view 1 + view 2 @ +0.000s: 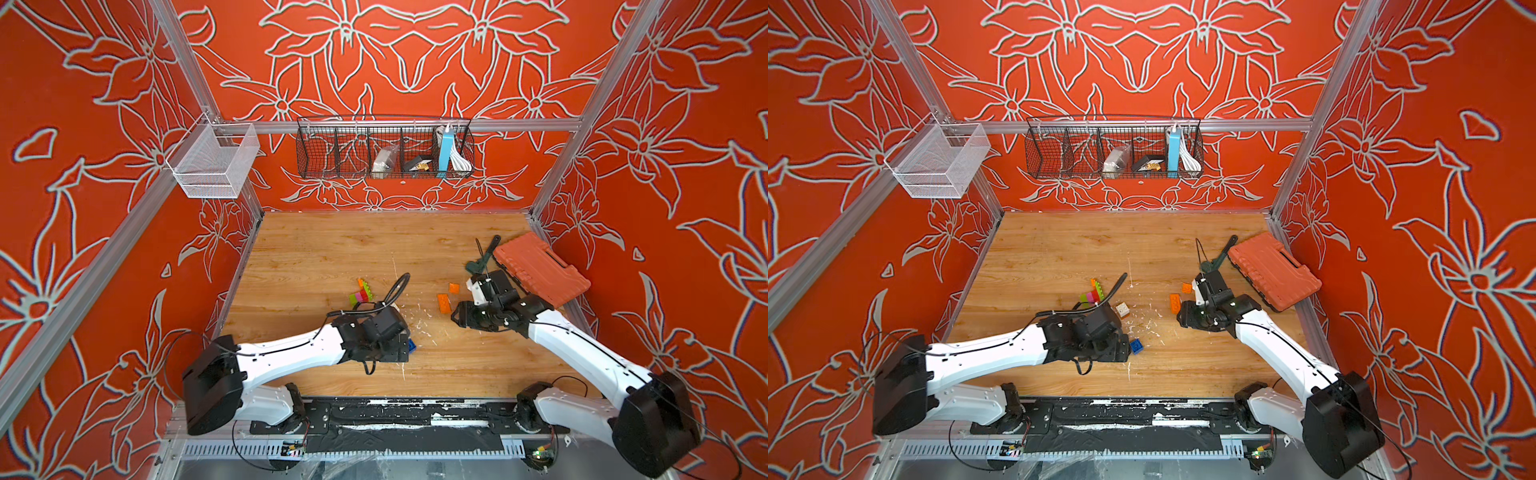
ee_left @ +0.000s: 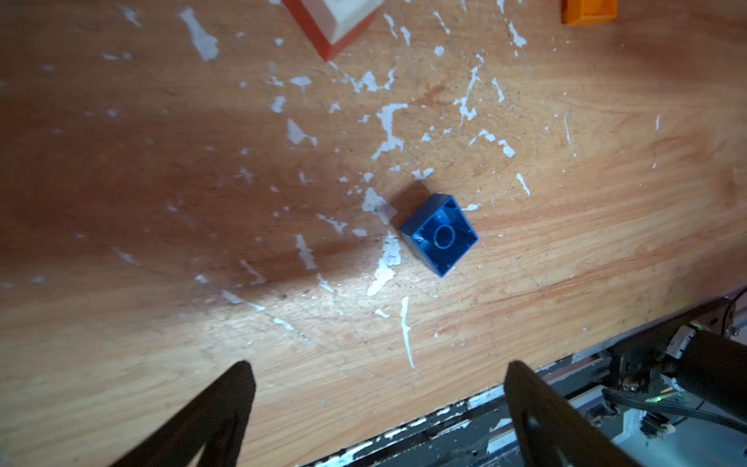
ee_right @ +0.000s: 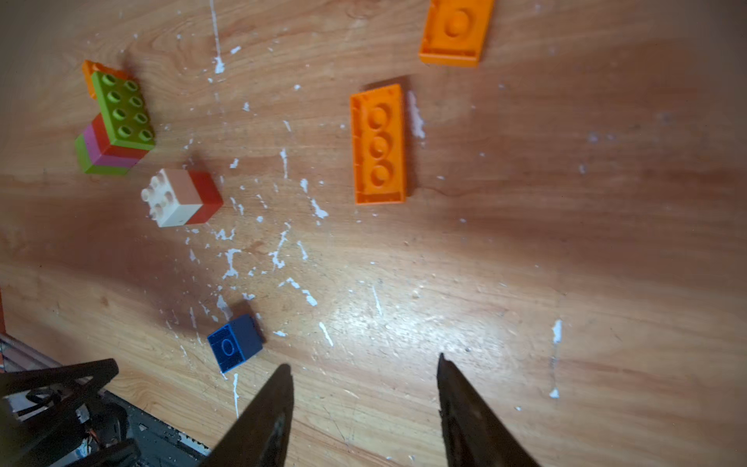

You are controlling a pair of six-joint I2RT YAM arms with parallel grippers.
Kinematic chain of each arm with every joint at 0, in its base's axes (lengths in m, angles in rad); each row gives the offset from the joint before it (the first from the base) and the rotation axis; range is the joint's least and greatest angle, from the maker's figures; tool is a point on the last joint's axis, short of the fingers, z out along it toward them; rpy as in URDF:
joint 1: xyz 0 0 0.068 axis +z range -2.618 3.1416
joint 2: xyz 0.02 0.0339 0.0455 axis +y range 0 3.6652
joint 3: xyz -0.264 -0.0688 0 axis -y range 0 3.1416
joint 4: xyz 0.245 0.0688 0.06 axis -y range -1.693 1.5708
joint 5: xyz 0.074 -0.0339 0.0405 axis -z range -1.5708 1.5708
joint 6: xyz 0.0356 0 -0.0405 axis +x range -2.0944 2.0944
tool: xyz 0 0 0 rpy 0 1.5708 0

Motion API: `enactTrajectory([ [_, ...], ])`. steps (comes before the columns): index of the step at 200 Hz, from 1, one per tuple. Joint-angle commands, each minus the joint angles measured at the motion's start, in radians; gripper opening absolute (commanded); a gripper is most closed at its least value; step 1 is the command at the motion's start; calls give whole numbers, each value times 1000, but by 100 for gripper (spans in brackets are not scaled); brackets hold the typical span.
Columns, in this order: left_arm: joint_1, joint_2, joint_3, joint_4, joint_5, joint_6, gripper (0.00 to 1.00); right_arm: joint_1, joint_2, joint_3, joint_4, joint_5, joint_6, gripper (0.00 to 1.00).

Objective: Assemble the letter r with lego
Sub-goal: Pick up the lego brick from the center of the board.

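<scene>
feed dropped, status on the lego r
Left gripper open, empty, near blue brick. Right gripper open, empty. Orange plates loose, two small stacks. Nothing blocking.

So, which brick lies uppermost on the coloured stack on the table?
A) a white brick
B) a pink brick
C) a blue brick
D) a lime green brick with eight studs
D: in the right wrist view the lime green brick lies uppermost with its studs up, over the red and pink layers of the stack.
</scene>
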Motion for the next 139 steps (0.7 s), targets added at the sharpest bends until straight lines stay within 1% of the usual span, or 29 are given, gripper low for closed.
enactTrajectory([
  [1,-42,91,84,-1,-64,-153,93,-44,-28,-36,-33,-43,-2,59],
  [30,-47,221,215,-99,-115,-305,85,-71,-75,-48,-58,-43,-1,58],
  [75,-49,328,328,-201,-148,-437,81,-91,-142,-46,-109,-29,-31,58],
  [94,-49,365,364,-243,-157,-458,78,-98,-157,-45,-124,-27,-38,58],
  [139,-47,422,381,-238,-153,-493,68,-107,-161,-44,-134,-37,-54,58],
])
